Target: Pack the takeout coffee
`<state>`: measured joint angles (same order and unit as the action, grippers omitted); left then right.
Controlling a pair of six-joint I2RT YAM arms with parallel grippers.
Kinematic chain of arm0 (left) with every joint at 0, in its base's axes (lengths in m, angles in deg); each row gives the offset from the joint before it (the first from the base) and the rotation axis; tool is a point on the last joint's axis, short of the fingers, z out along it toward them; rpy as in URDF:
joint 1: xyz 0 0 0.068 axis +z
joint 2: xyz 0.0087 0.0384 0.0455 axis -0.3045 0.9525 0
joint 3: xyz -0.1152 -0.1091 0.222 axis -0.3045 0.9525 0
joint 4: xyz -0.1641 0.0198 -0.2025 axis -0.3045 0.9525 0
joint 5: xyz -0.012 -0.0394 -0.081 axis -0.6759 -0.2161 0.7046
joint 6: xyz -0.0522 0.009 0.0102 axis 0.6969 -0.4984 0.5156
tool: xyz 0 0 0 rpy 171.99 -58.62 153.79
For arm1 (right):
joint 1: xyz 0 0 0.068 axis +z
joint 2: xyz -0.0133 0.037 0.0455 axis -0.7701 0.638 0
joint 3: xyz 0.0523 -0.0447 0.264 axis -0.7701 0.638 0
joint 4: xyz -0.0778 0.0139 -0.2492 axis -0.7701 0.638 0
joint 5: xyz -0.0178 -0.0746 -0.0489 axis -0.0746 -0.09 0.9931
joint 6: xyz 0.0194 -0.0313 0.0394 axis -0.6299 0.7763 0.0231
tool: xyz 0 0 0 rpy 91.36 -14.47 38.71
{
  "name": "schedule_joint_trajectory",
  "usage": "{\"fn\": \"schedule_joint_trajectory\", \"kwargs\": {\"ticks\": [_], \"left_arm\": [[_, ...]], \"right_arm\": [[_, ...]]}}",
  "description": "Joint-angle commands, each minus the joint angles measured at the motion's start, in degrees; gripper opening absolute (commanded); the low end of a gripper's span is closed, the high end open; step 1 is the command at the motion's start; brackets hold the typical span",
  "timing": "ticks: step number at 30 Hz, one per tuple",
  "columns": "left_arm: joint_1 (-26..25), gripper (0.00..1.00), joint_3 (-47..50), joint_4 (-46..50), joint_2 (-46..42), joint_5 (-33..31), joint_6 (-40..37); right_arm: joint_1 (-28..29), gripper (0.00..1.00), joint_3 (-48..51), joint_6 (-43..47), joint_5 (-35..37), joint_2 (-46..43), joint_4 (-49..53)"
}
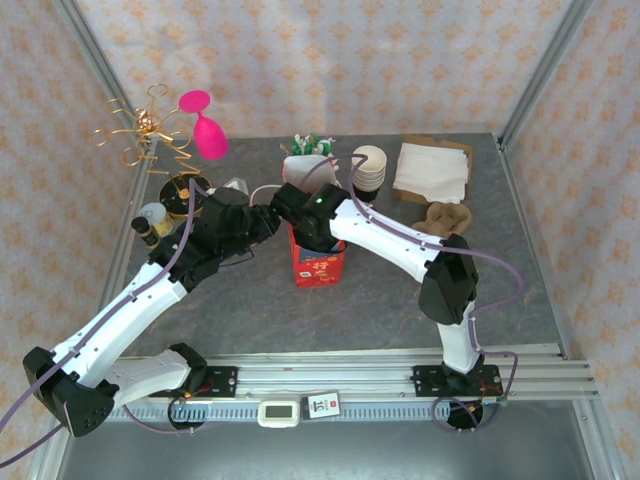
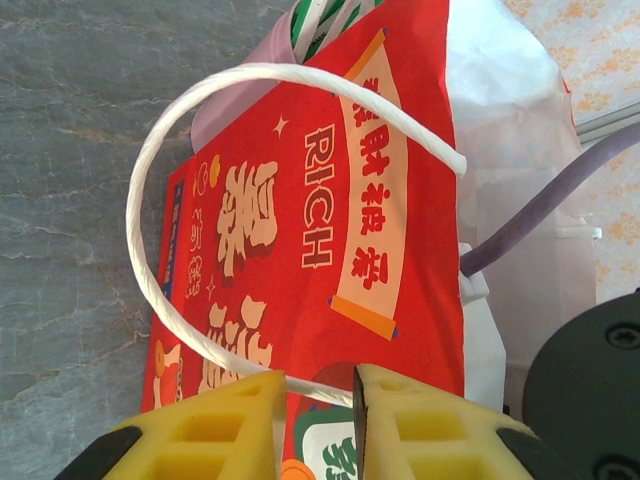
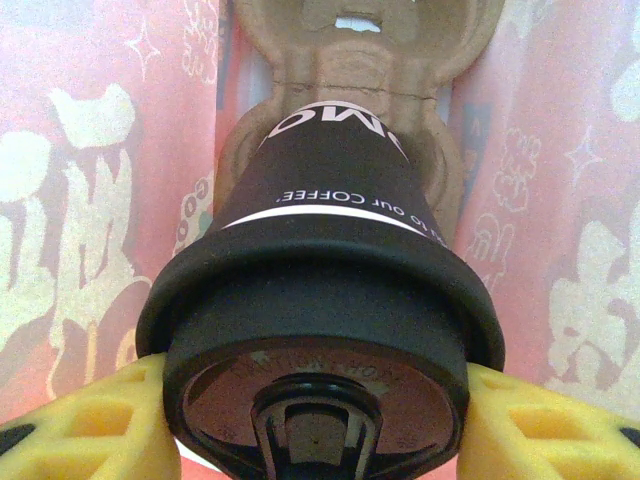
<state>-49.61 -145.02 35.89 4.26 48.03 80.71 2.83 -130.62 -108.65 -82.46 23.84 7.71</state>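
Closest to us in the right wrist view is the coffee [image 3: 325, 190], its black lid [image 3: 320, 300] low in the middle of the frame. We see the right gripper [image 3: 315, 425] clamped on that lid, one yellow finger pressing it from the lower left and one from the lower right. The dark cup body runs up the frame toward a brown carrier [image 3: 350, 60] at the top centre; we cannot tell whether they touch. Red bag [image 3: 100, 200] walls close in at left and right, so the coffee hangs inside the bag.

At the bottom of the left wrist view, the left gripper [image 2: 318, 410] has its fingers drawn close but not shut on the bag's white handle [image 2: 150, 200], which loops up the left half of the frame.

From above, we find the bag [image 1: 318, 265] upright at the tabletop's [image 1: 400, 300] centre, both arms meeting over it.
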Motion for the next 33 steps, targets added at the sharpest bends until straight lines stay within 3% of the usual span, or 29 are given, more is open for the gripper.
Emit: {"fn": "schedule_joint_trajectory", "kwargs": {"ticks": [1,33], "left_arm": [[-0.29,0.26,-2.23,-0.09,-0.96,-0.51,-0.71],[-0.27,0.27,-1.22,-1.04,-0.82,0.54,-0.53]], "right_arm": [[-0.72,0.50,-0.56,1.18,1.70,3.97,1.29],[-0.89,0.51,-4.52,1.52,1.80,4.08,3.39]]}}
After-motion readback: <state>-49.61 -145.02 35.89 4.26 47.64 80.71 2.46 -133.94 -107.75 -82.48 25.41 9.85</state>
